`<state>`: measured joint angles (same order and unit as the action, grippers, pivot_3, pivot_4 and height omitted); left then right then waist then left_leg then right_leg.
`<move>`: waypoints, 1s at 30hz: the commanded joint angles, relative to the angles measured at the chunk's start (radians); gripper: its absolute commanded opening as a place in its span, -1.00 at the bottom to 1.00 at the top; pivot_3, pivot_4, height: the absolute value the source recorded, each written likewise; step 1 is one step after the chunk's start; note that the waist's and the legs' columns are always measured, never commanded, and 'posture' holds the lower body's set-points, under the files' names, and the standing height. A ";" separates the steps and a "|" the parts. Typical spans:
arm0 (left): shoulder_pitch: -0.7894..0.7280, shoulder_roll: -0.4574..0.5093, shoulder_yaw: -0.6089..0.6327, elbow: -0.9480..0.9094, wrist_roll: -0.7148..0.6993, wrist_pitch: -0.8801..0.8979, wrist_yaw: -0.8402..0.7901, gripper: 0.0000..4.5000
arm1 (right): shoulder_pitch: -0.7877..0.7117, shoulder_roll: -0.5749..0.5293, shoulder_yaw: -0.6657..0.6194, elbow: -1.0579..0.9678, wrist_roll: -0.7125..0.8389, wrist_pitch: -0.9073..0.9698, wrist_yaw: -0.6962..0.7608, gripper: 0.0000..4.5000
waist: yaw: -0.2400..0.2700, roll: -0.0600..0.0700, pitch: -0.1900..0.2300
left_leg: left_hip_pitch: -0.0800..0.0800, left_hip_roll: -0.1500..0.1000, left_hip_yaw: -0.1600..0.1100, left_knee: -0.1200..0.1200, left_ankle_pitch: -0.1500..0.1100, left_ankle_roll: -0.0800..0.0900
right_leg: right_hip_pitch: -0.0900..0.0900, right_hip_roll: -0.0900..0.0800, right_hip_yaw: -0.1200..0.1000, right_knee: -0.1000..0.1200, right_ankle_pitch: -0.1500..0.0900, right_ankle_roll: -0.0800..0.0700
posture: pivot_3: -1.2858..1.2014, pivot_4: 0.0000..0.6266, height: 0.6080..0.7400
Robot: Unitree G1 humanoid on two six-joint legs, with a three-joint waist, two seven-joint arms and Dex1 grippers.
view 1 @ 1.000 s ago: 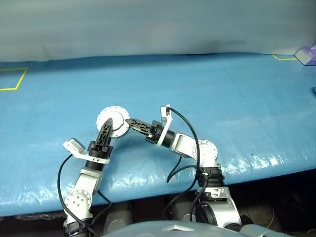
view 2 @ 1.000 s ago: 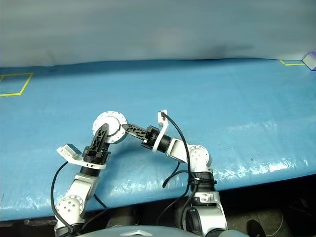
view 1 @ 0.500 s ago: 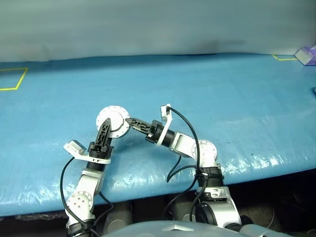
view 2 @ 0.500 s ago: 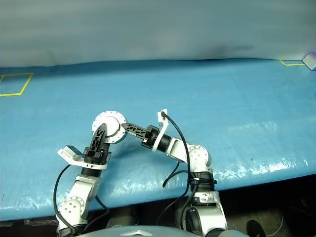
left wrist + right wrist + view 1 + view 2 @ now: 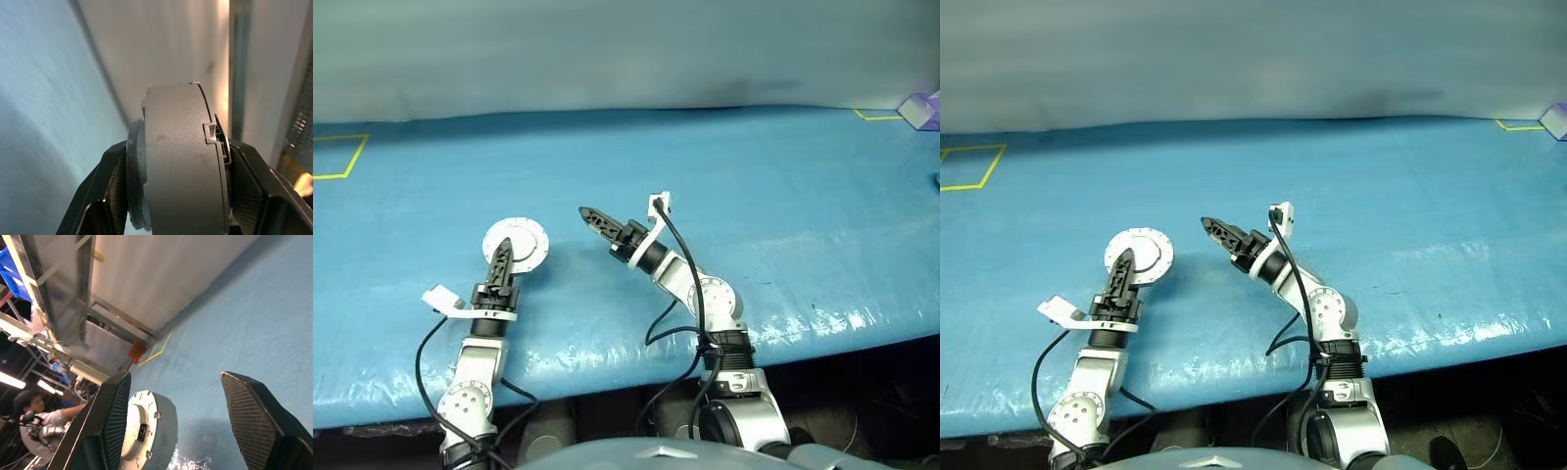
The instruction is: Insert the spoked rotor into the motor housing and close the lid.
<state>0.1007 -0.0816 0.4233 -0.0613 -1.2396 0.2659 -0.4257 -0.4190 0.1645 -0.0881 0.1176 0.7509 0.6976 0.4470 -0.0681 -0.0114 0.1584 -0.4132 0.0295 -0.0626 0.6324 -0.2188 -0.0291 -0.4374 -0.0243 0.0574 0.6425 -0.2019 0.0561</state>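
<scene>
Left end effector point(image 5: 501, 257) gripping round silver-grey motor housing point(image 5: 517, 244), right end effector point(image 5: 592, 217) spread wide, empty.

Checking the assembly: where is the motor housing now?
In the head views the motor housing sits left of centre over the blue table, held in the left claw.

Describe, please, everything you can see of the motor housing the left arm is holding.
The motor housing is a short round cylinder with a matt grey side wall bearing a small notch, and a pale flat face ringed with small holes and a raised centre. It is held roughly flat above the blue table, clamped across its thickness between the left gripper's black jaws. The right gripper, jaws open, is apart from it.
</scene>
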 commanded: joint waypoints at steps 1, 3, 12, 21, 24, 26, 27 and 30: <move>-0.107 -0.068 0.094 0.022 0.059 -0.207 0.087 0.16 | 0.025 0.047 0.013 -0.011 0.002 -0.041 0.000 0.39 | 0.002 0.000 0.000 | 0.000 0.000 0.000 0.000 0.000 0.000 | 0.000 0.000 0.000 0.000 0.000 0.000 | 0.03 -0.52 1.00; -0.171 -0.050 0.139 0.078 0.119 -0.303 0.184 0.16 | 0.026 0.047 0.018 -0.009 -0.001 -0.052 0.001 0.39 | 0.006 -0.001 0.000 | 0.001 0.000 -0.001 0.001 0.000 0.000 | 0.001 0.000 0.000 0.000 0.000 0.000 | 0.03 -0.52 1.00; -0.268 0.052 0.173 0.189 0.331 -0.317 0.510 0.16 | 0.040 0.047 0.037 -0.021 -0.026 -0.091 0.007 0.39 | 0.013 -0.002 -0.001 | 0.003 -0.002 -0.003 0.003 0.000 0.000 | 0.009 0.000 0.000 -0.007 0.003 0.005 | 0.03 -0.52 1.00; -0.181 0.062 0.219 0.132 0.329 -0.345 0.457 0.43 | 0.039 0.034 0.046 0.005 -0.060 -0.101 0.009 0.42 | 0.000 -0.001 -0.001 | 0.004 -0.002 -0.003 0.009 0.000 0.000 | 0.010 0.000 0.001 -0.001 0.003 0.004 | 0.03 -0.52 1.00; -0.174 0.073 0.254 0.136 0.378 -0.390 0.528 0.83 | 0.032 0.037 0.044 0.016 -0.063 -0.103 0.009 0.42 | -0.001 -0.001 -0.001 | 0.005 -0.002 -0.003 0.009 0.000 0.000 | 0.010 0.000 0.001 0.000 0.003 0.004 | 0.03 -0.52 1.00; -0.177 0.089 0.291 0.142 0.438 -0.446 0.603 0.97 | 0.028 0.037 0.053 0.027 -0.070 -0.101 0.015 0.42 | -0.004 -0.001 -0.002 | 0.006 -0.001 -0.002 0.008 0.000 0.000 | 0.010 0.001 0.001 0.000 0.003 0.004 | 0.03 -0.52 1.00; -0.178 0.094 0.310 0.140 0.458 -0.480 0.628 0.97 | 0.027 0.037 0.058 0.030 -0.075 -0.100 0.019 0.42 | -0.007 -0.001 -0.001 | 0.006 -0.001 -0.002 0.008 0.000 0.000 | 0.010 0.001 0.002 0.000 0.003 0.003 | 0.03 -0.52 1.00; -0.184 0.092 0.347 0.128 0.513 -0.555 0.683 0.97 | 0.028 0.037 0.065 0.033 -0.084 -0.102 0.027 0.42 | -0.003 -0.001 -0.001 | 0.006 0.000 -0.001 0.007 0.000 0.000 | 0.009 0.002 0.002 0.000 0.003 0.003 | 0.03 -0.52 1.00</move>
<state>-0.0808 -0.0006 0.7477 0.0856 -0.7732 -0.2302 0.2218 -0.4212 0.1641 -0.0627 0.1637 0.6671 0.6124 0.4589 -0.0709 -0.0128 0.1570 -0.4074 0.0289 -0.0641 0.6394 -0.2190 -0.0289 -0.4281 -0.0228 0.0598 0.6424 -0.1990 0.0589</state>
